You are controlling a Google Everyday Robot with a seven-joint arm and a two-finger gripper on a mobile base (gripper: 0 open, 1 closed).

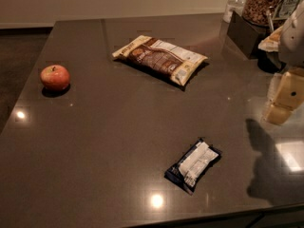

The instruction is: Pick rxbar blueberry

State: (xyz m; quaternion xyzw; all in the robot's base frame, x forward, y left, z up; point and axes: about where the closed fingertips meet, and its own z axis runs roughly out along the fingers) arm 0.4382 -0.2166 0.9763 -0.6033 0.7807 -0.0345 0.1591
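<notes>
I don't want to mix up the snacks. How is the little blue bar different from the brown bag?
The rxbar blueberry is small; the snack bag is much bigger. The rxbar is dark blue with a white label; the bag is brown and cream. The rxbar lies near the front, the bag farther back. Both lie flat on the table. The gripper is at the right, touching neither.

Dark navy rxbar blueberry with white label panel, brown-and-cream snack bag, red apple blushed yellow, glossy dark grey-brown table dotted with light glints, and there's the pale cream gripper at the right edge above it
</notes>
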